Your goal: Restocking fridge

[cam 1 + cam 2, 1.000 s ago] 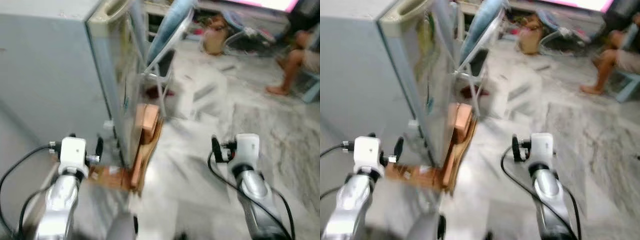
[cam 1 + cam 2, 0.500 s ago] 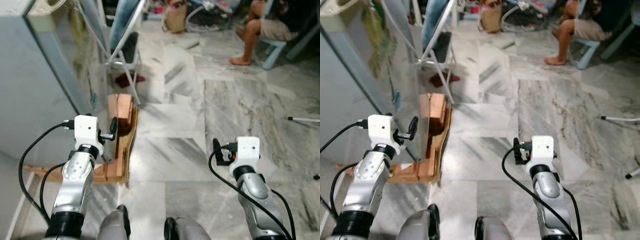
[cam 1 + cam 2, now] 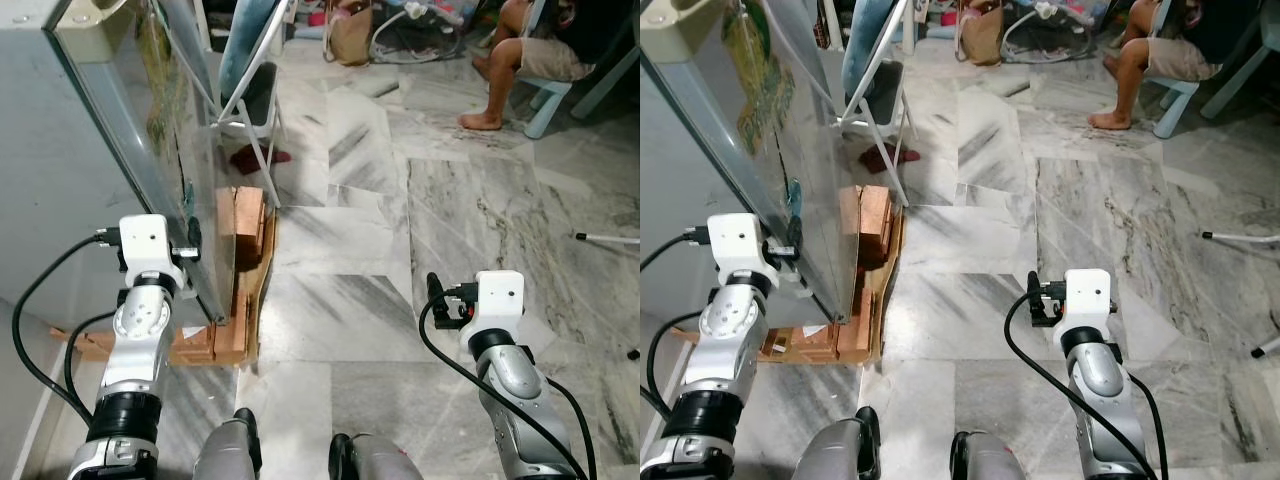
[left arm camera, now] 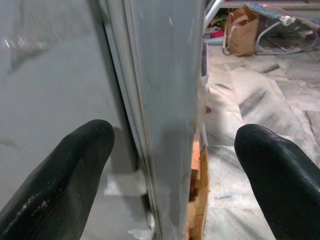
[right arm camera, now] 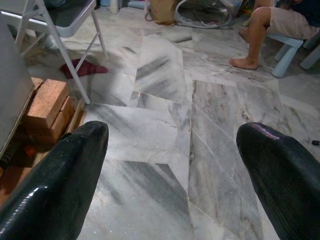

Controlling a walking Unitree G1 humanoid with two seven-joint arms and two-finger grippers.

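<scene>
**Left claw straddling the fridge door edge**

The tall grey metal fridge (image 3: 90, 190) stands at the robot's left on the pale veined marble floor (image 3: 400, 250), its base raised on a stack of reddish bricks and brown cardboard (image 3: 240, 270). The left claw (image 4: 165, 170) is spread wide, holding nothing, with one black finger on each side of the door's vertical edge, low on the cabinet. The right claw (image 5: 170, 165) is also wide open and empty, held out over the bare floor, well apart from the fridge.

The step in hand looks to be opening the door. To do it well, the left claw should probably push a little further so its fingers overlap the edge, then close firmly on the door's free lip and pull along the door's arc, slowly, since the brick footing may let the cabinet rock. A grey folding metal chair (image 3: 250, 100) just beyond the fridge could block the swing. A seated person (image 3: 540, 60) is across the room.
</scene>
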